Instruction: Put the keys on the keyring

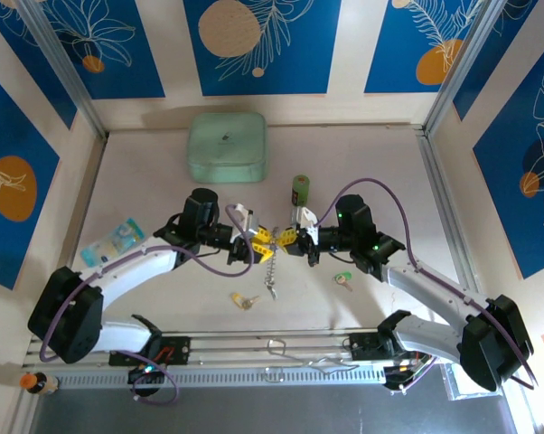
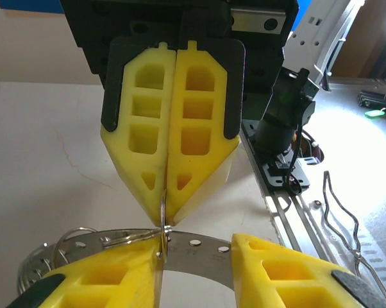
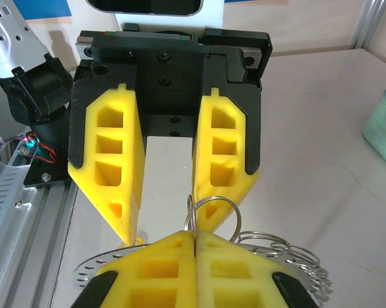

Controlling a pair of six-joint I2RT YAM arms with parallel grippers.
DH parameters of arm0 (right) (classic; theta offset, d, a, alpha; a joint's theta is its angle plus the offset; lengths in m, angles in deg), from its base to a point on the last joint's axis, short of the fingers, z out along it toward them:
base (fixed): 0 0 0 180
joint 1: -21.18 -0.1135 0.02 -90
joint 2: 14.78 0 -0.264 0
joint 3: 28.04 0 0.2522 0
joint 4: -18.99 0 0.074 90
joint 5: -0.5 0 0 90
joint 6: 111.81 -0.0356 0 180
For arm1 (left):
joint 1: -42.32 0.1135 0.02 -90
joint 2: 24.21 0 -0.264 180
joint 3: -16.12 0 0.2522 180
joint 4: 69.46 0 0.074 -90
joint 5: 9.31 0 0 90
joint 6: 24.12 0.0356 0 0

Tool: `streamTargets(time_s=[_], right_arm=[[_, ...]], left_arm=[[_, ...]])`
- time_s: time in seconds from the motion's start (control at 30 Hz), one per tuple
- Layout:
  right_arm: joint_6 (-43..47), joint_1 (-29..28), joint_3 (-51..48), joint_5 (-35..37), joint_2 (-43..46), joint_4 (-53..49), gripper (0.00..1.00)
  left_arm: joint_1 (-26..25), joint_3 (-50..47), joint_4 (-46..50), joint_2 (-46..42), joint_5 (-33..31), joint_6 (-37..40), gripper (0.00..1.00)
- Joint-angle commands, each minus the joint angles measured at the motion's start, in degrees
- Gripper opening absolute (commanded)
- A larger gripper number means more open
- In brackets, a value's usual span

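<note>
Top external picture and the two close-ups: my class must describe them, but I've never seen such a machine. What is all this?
Two robot arms stand at the near edge of a table. One camera looks down from above; each close-up comes from a wrist camera. The right gripper is shut on the keyring, a wire hoop; the left gripper faces it, jaws apart. On the table are a yellow-headed key, a green-headed key, a green cylinder, a mint-green box and a packet.
</note>
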Motion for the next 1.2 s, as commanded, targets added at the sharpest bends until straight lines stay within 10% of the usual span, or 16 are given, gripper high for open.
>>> streamTargets(time_s=[0.0,0.3,1.17], right_arm=[[0.05,0.27,0.54,0.80,1.91,1.02,0.00],[0.73,0.93,0.48,-1.59,3.09,-1.21,0.00],[1.44,0.32,2.10,-4.30,2.69,-4.17,0.00]], left_arm=[[-0.70,-0.84,3.13,-2.35,-0.61,2.75,0.33],[-0.75,-2.19,5.73,-8.19,-17.95,8.39,0.39],[-1.27,0.98,3.04,-3.73,-4.60,4.73,0.17]])
